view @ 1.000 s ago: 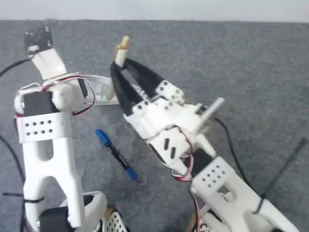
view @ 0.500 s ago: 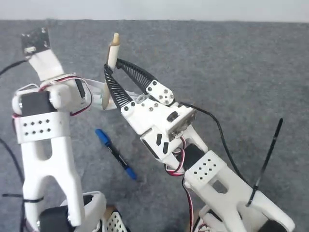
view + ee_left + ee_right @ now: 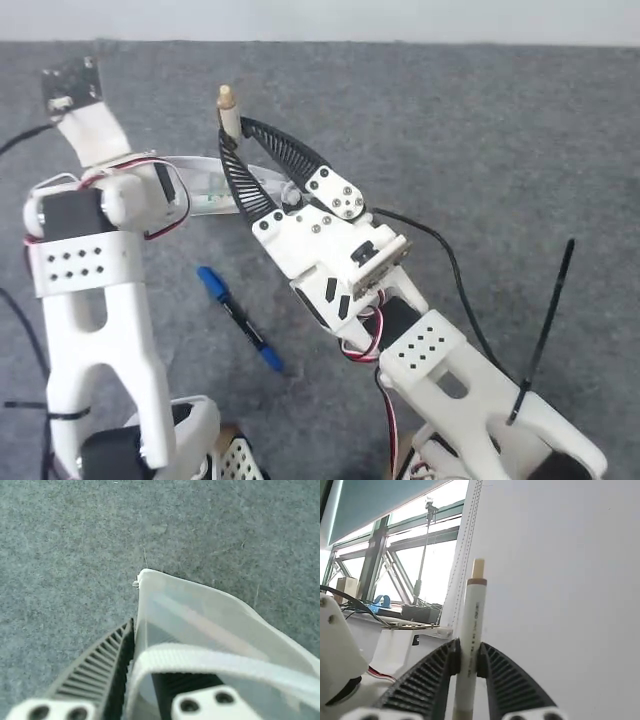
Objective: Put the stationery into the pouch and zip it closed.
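2 arms raised: right jaws pinch pen [image 3: 231,118], left jaws pouch [image 3: 200,625].

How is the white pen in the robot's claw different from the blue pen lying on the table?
The white pen is white with a beige tip; the blue pen has a blue cap and a dark barrel.
The white pen is clamped in the right gripper, raised and pointing up; the blue pen lies flat on the grey table, with nothing touching it.
Both are slim, stick-shaped stationery.
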Robot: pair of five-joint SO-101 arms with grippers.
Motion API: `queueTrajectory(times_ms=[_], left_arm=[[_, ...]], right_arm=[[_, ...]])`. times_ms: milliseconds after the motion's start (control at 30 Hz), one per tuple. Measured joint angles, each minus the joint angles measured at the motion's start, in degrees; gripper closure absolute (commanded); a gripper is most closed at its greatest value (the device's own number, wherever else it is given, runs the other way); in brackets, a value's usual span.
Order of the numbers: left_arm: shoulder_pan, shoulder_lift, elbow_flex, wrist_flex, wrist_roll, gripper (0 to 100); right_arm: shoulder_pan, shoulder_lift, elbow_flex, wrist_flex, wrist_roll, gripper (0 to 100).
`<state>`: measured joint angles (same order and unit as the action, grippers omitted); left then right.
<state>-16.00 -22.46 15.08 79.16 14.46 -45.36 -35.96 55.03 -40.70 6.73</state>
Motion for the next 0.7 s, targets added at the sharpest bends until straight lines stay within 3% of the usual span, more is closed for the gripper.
queueTrajectory(times_ms=[267, 400, 533, 700], left_arm=[[0.0, 0.0, 0.0, 0.0, -0.1, 99], [0.0, 0.0, 0.0, 0.0, -0.1, 99], [0.0, 0.0, 0.0, 0.0, 0.0, 99], [0.0, 0.0, 0.0, 0.0, -0.1, 99]], right_arm=[[0.0, 0.7, -0.1, 3.3, 0.7, 99.2], [0.0, 3.3, -0.1, 8.5, 7.5, 99.2], [-0.4, 4.7, -1.1, 17.3, 15.1, 99.1], [-1.0, 4.7, -4.7, 31.6, 16.5, 93.7]])
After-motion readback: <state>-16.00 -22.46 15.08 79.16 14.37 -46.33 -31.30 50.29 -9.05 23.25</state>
